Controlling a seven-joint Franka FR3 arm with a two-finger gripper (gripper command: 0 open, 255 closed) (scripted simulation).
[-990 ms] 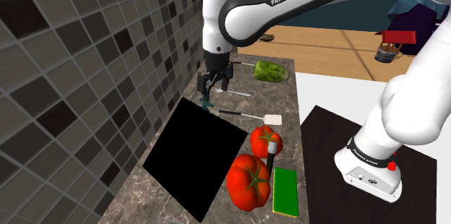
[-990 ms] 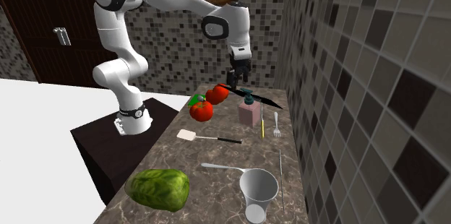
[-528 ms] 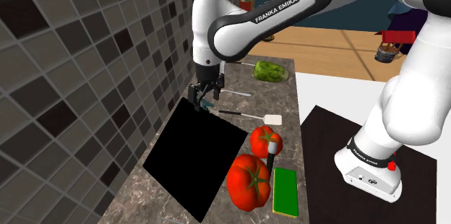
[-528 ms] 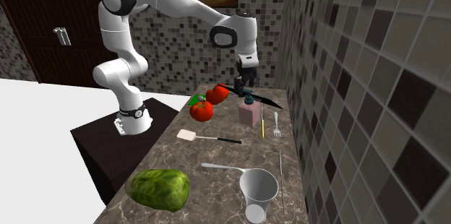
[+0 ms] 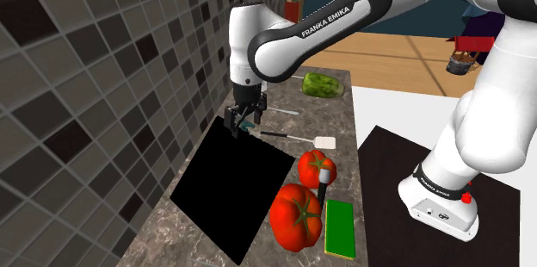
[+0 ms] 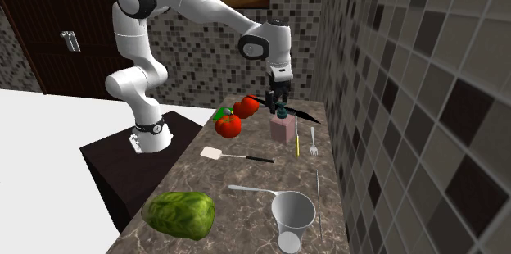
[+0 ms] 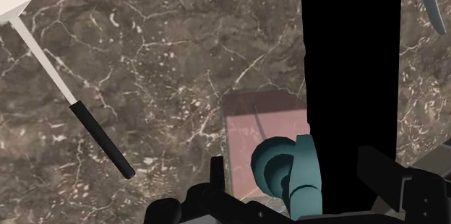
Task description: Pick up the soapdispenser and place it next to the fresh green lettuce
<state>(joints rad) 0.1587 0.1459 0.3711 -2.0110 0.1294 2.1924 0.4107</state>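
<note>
The soap dispenser (image 6: 282, 129) has a pale pink body (image 7: 261, 134) and a teal pump (image 7: 286, 173), and it stands on the marble counter (image 6: 246, 174) near the tiled wall. My gripper (image 6: 279, 102) hangs just above it, open. In the wrist view the gripper (image 7: 293, 186) has the pump head between its fingers, and neither finger touches it. In the shoulder view the gripper (image 5: 243, 121) covers most of the dispenser (image 5: 247, 127). The green lettuce (image 6: 180, 214) lies at the counter's other end, also seen as the lettuce (image 5: 323, 84).
A flat black slab (image 5: 232, 183) lies beside the dispenser. Two tomatoes (image 5: 297, 215) (image 5: 316, 169) and a green sponge (image 5: 339, 226) sit near the stand. A spatula (image 6: 233, 156), a fork (image 6: 313, 142), a ladle (image 6: 250, 188) and a cup (image 6: 292, 215) lie toward the lettuce. The tiled wall (image 6: 409, 88) runs along the counter.
The gripper has shifted toward the tiled wall and dropped lower, coming over the dispenser's pump. The dispenser has not moved.
</note>
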